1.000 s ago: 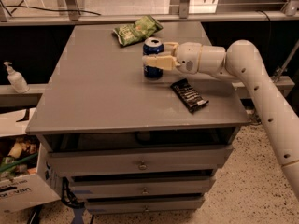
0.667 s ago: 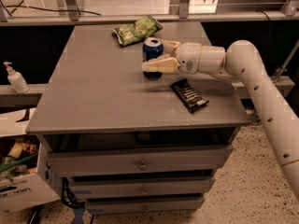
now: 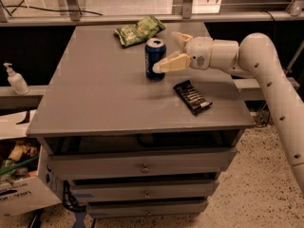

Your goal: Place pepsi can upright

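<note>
Desk [image 3: 95, 94]: grey top, drawers beneath.
Pepsi can [image 3: 155, 58]: stands upright on the desk, toward the far side.
Chip bag [image 3: 139, 30]: green, just behind the can, apart from it.
Snack bar [image 3: 191, 96]: black, flat, in front and to the right of the can.
Gripper [image 3: 166, 51]: just right of the can, reaching in from the right.
Fingers [image 3: 173, 62]: spread wide, holding nothing; the near tip overlaps the can's front, the far one is behind and right of it.

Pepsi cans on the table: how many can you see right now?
1. The pepsi can stands upright at the table's back centre, just in front of the green chip bag, with the gripper open at its right side. No others show.
</note>
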{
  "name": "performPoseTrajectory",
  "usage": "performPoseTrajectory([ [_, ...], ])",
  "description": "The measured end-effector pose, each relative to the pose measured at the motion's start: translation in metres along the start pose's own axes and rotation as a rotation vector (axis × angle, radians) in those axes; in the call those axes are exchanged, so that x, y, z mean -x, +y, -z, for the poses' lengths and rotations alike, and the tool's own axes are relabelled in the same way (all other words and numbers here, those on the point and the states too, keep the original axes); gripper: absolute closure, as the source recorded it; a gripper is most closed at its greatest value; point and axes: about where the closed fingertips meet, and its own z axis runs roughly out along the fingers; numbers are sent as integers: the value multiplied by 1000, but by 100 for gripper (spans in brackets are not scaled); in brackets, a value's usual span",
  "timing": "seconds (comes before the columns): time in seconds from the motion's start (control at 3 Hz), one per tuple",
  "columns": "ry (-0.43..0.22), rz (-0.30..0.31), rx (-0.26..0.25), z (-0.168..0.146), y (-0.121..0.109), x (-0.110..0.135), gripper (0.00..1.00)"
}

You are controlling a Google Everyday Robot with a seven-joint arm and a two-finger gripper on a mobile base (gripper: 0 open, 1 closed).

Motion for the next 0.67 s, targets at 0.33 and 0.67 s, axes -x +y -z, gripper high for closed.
performPoseTrajectory([
  [0.33,-39,31,38,29,9,-21,0],
  [0.67,-39,29,37,28,8,-21,0],
])
